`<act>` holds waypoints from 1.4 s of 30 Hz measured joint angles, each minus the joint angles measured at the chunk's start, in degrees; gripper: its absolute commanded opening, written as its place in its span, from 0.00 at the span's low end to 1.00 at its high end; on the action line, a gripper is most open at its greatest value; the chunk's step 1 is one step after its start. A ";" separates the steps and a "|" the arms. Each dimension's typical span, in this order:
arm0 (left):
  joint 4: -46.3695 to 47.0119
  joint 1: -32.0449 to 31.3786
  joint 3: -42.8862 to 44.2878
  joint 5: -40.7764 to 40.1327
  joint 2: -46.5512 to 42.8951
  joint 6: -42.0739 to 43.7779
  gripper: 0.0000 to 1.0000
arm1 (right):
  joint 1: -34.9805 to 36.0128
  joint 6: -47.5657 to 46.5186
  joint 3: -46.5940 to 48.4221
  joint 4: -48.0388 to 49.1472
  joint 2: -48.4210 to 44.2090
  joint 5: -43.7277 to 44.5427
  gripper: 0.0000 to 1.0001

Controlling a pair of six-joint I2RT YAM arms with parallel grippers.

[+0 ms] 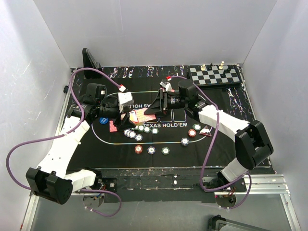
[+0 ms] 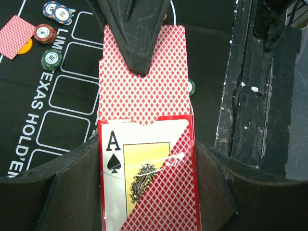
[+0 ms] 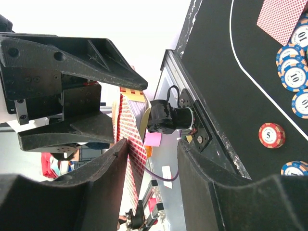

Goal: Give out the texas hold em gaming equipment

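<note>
My left gripper [image 1: 126, 117] is shut on a red card box [image 2: 144, 187] printed with an ace of spades. Red-backed playing cards [image 2: 144, 91] stick out of the box's open end. My right gripper [image 1: 153, 109] meets it above the mat's middle. Its jaws are open and straddle the protruding cards [image 3: 132, 139]. One finger lies against the card backs [image 3: 113, 163]; the other stands apart across a gap. Poker chips lie on the mat: a red one [image 1: 138, 149], a white-edged one [image 1: 151, 150], a green one [image 1: 165, 150] and a cluster [image 1: 131, 133]. A blue button [image 1: 103, 120] and a single card [image 1: 113, 126] lie at the left.
The chessboard [image 1: 214, 75] with pieces sits at the back right corner. A dark stand [image 1: 90, 58] is at the back left. More chips [image 1: 192, 133] lie on the right of the black felt mat [image 1: 115, 149]. White walls close in on three sides.
</note>
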 measured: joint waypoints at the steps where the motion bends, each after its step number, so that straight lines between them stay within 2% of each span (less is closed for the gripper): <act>1: 0.11 0.00 0.00 0.00 0.00 -0.02 0.00 | -0.31 0.04 -0.31 0.00 -0.33 0.00 0.51; 8: 0.74 0.00 0.00 0.00 0.00 -0.17 0.00 | -1.27 0.24 -0.66 -0.07 -1.99 -0.02 0.40; 15: 0.94 0.00 0.00 0.00 0.00 -0.22 0.00 | -2.58 0.15 -1.49 -0.74 -4.74 -0.15 0.35; 22: 0.96 0.00 0.00 0.00 0.00 -0.26 0.00 | -4.52 -0.31 -3.15 -2.36 -7.67 -0.33 0.25; 23: 0.98 0.00 0.00 0.00 0.00 -0.26 0.00 | -4.74 -0.33 -3.48 -2.69 -7.93 -0.39 0.30; 24: 0.98 0.00 0.00 0.02 0.00 -0.26 0.00 | -4.83 -0.33 -3.67 -2.69 -7.98 -0.42 0.44; 25: 0.98 0.00 0.00 0.02 0.00 -0.31 0.00 | -4.96 -0.33 -3.80 -2.84 -8.00 -0.50 0.51; 26: 1.01 0.00 0.00 0.02 0.00 -0.37 0.00 | -5.05 -0.28 -3.93 -3.06 -8.00 -0.68 0.67; 28: 1.01 0.00 0.00 0.04 0.00 -0.42 0.00 | -5.09 -0.22 -4.02 -3.52 -7.98 -1.11 0.78; 32: 1.09 0.00 0.00 0.04 0.00 -0.44 0.00 | -4.72 -0.48 -4.00 -3.54 -7.98 -1.68 0.83; 37: 1.11 0.00 0.00 0.07 0.00 -0.44 0.00 | -3.08 -0.55 -2.19 -3.67 -6.05 -1.70 0.84; 40: 1.11 0.00 0.00 0.07 0.00 -0.44 0.00 | -1.11 -0.52 0.11 -3.65 -3.37 -1.49 0.77; 42: 1.11 0.00 0.00 0.07 0.00 -0.44 0.00 | -0.26 -0.52 1.07 -3.58 -1.77 -1.40 0.68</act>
